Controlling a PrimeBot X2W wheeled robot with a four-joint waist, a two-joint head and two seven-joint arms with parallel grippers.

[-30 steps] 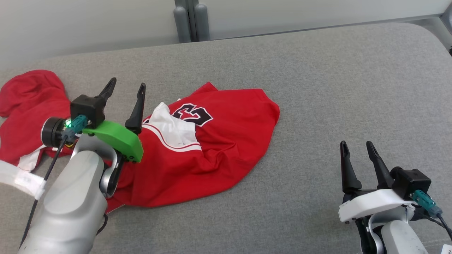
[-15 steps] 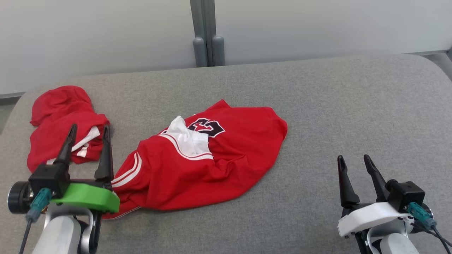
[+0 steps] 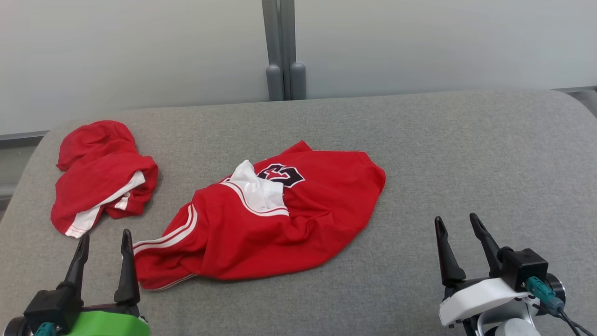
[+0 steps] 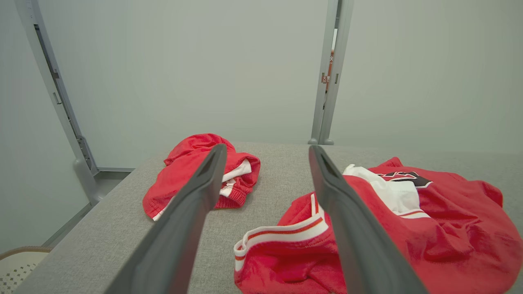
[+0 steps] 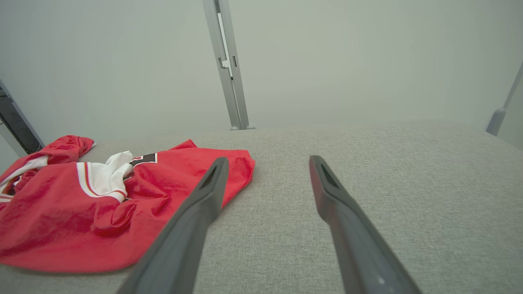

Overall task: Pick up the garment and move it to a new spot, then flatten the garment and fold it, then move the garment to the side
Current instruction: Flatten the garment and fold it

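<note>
Left gripper [image 3: 104, 234] stood open and empty, tips just beside the jersey [image 3: 317, 219] and its striped hem. Right gripper [image 3: 456, 218] was open too, well apart from it. The jersey lay crumpled on the table [image 3: 466, 154], with a red bundle [image 3: 100, 172] to its left.

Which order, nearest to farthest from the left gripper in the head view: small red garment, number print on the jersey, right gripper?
From the left gripper:
1. small red garment, just ahead of it, at the far left.
2. number print, on the jersey in the middle, ahead and to the right.
3. right gripper, across at the lower right.
</note>
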